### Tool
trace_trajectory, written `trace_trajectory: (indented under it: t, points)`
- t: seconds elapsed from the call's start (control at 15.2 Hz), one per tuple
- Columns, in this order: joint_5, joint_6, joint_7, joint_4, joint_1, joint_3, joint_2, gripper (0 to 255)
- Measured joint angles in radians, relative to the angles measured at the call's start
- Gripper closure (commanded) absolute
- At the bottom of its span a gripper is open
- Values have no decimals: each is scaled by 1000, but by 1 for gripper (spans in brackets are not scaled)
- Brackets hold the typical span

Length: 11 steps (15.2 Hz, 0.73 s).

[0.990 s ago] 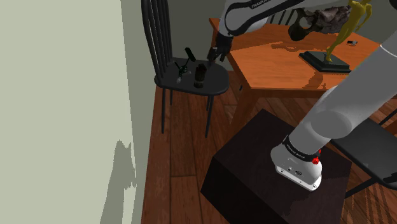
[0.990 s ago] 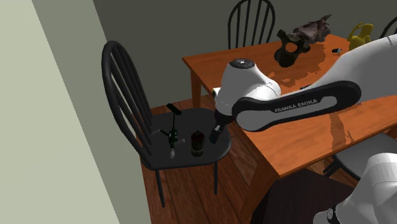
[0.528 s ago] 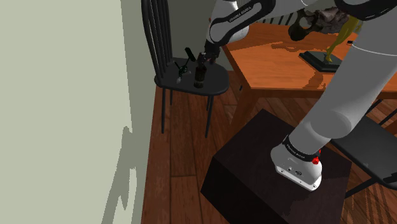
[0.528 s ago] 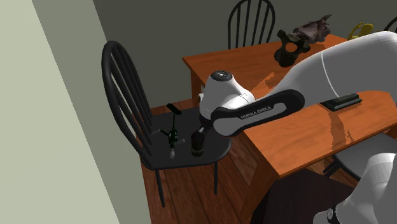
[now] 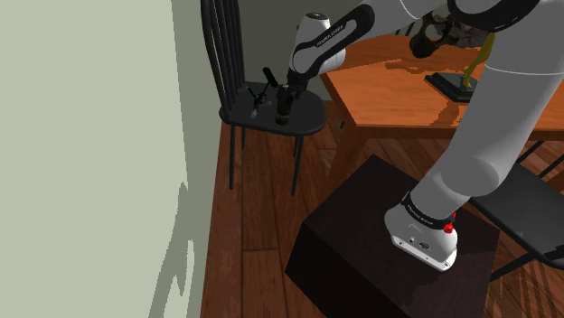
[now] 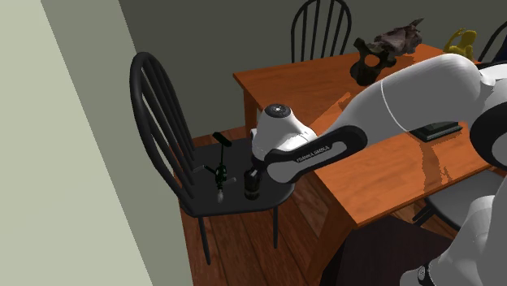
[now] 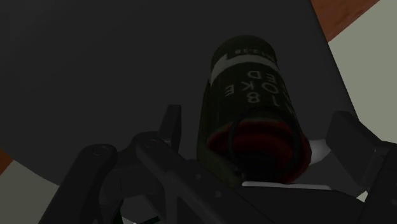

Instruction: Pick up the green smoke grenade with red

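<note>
Black chair seat (image 6: 275, 193) stood beside orange table (image 6: 390, 166), with pale wall (image 5: 90, 135) on one side and plank floor (image 5: 262, 217) below. Dark green smoke grenade (image 6: 251, 189) was upright on seat, on side nearer table; wrist view showed red band at its top and white lettering on body. My gripper (image 7: 257, 127) hung directly above it, fingers (image 7: 170, 124) spread wide, one each side of can, neither touching, nothing held. Small black stand-like object (image 6: 218, 171) sat on same seat, apart from grenade, toward chair back.
</note>
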<state>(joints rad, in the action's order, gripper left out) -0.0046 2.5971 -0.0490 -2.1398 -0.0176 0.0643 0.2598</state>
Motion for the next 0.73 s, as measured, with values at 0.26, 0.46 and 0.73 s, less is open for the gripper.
trace_trajectory:
  t: [0.26, 0.46, 0.73]
  points:
    - [1, 10, 0, -2, 0, 0, 7, 255]
    - [1, 11, 0, -2, 0, 0, 7, 255]
    - [1, 11, 0, -2, 0, 0, 7, 255]
